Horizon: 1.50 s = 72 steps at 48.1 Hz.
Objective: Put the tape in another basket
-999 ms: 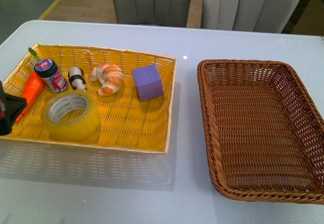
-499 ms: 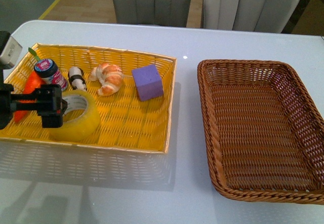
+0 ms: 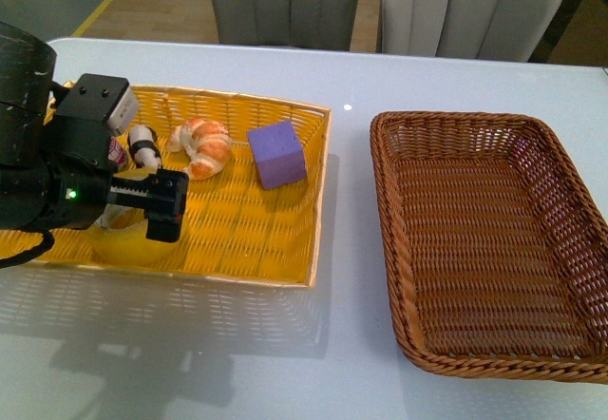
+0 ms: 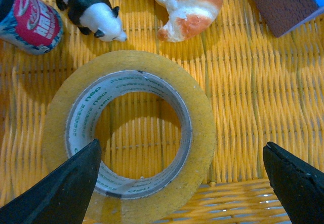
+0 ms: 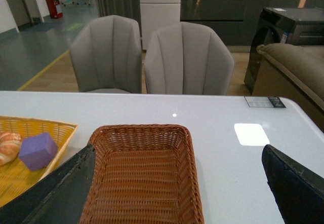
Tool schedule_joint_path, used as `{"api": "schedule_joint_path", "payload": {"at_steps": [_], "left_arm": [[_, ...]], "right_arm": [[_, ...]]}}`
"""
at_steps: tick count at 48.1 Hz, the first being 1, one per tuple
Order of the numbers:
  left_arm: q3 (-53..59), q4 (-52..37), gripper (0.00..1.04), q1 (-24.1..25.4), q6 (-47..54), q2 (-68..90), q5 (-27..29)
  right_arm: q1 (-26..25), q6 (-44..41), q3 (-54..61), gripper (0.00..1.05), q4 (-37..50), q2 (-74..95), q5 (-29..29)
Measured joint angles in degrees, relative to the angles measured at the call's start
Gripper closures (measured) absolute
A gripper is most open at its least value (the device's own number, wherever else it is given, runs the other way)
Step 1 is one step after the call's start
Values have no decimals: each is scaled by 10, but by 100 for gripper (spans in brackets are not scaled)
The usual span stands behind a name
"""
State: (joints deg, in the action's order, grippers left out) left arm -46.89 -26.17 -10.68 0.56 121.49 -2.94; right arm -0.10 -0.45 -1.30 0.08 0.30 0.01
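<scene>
The tape (image 4: 202,133) lies flat in the yellow tray (image 3: 247,235), lower left of the front view. The left gripper (image 4: 182,152) hangs over it, jaws spread wide. The right gripper (image 5: 178,153), jaws also apart, faces the brown wicker basket (image 3: 446,121) at the right.

Left arm (image 3: 38,154): rounded matte black housing with a fine surface texture. Wrist module (image 3: 95,108): black box, light grey face on its 2 o'clock side. Green indicator lamp (image 3: 69,194): lit, set in the housing. Black cable (image 3: 24,252): loops out at 7 o'clock. Left tool (image 4: 182,183) and right tool (image 5: 177,193): black wedge-shaped fingers (image 4: 66,186) with tapered tips.
</scene>
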Motion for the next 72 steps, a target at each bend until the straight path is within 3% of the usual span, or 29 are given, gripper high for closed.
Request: {"api": "schedule_joint_path", "payload": {"at_steps": [29, 34, 46, 52, 57, 72], "left_arm": [[-74, 54, 9, -15, 50, 74, 30], [-75, 57, 21, -11, 53, 74, 32], [-72, 60, 69, -13, 54, 71, 30], [-70, 61, 85, -15, 54, 61, 34], [-58, 64, 89, -14, 55, 40, 34], [-10, 75, 90, -43, 55, -126, 10]], "right_arm": [[0, 0, 0, 9, 0, 0, 0], [0, 0, 0, 9, 0, 0, 0], [0, 0, 0, 9, 0, 0, 0], [0, 0, 0, 9, 0, 0, 0], [0, 0, 0, 9, 0, 0, 0], [0, 0, 0, 9, 0, 0, 0]]}}
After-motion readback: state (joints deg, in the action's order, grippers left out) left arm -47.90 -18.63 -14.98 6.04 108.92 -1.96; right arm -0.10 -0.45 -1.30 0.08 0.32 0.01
